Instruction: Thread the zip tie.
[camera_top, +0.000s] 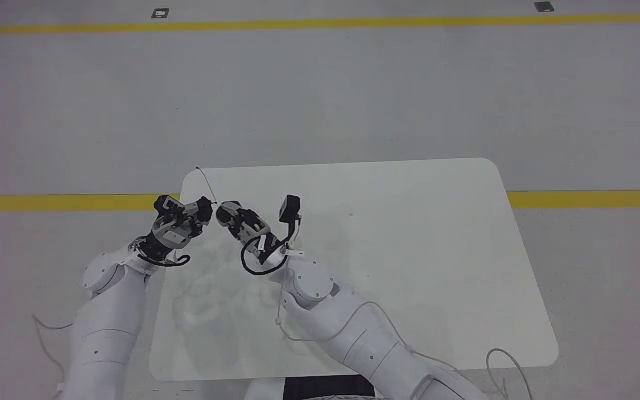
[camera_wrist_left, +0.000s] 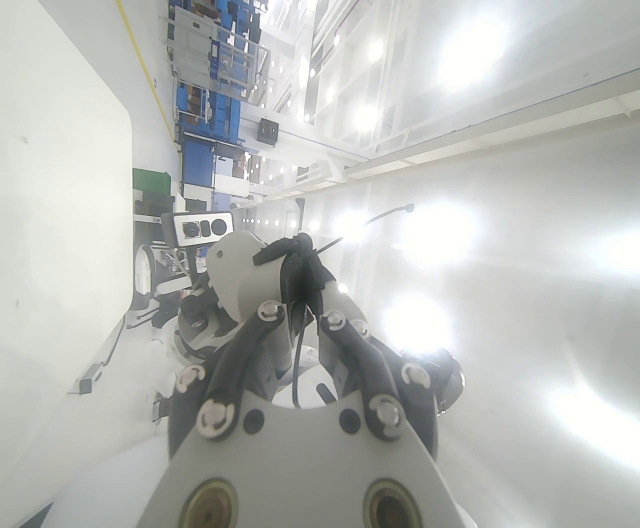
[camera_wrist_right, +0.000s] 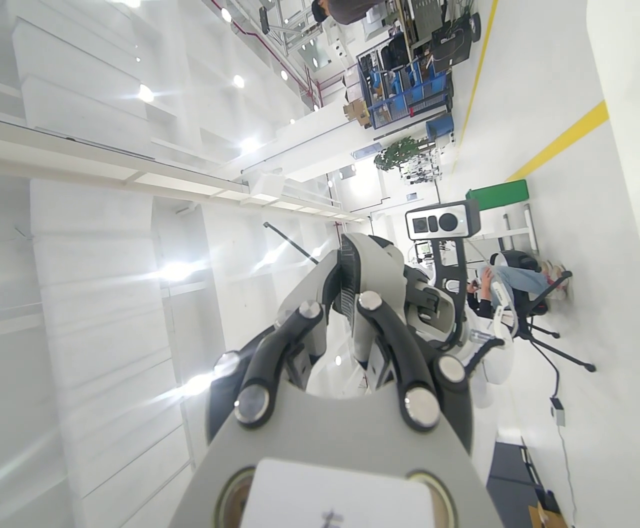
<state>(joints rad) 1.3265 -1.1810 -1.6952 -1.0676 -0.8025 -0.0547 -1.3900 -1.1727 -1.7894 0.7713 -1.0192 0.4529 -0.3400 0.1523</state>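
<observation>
My left gripper (camera_top: 208, 207) and right gripper (camera_top: 222, 209) meet tip to tip. The zip tie (camera_wrist_right: 291, 243) juts from between them, table (camera_top: 420, 260) below.

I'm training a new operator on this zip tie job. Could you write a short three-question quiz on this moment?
1. True or false: the zip tie lies flat on the table.
2. In the top view, where do the left hand and right hand come together?
A) above the table's far left corner area
B) above its near right corner
C) off the table entirely
3. Fill in: the left hand is ___ on the zip tie.

Key
1. False: it is held up off the table, with one end sticking out free.
2. A
3. shut
</observation>
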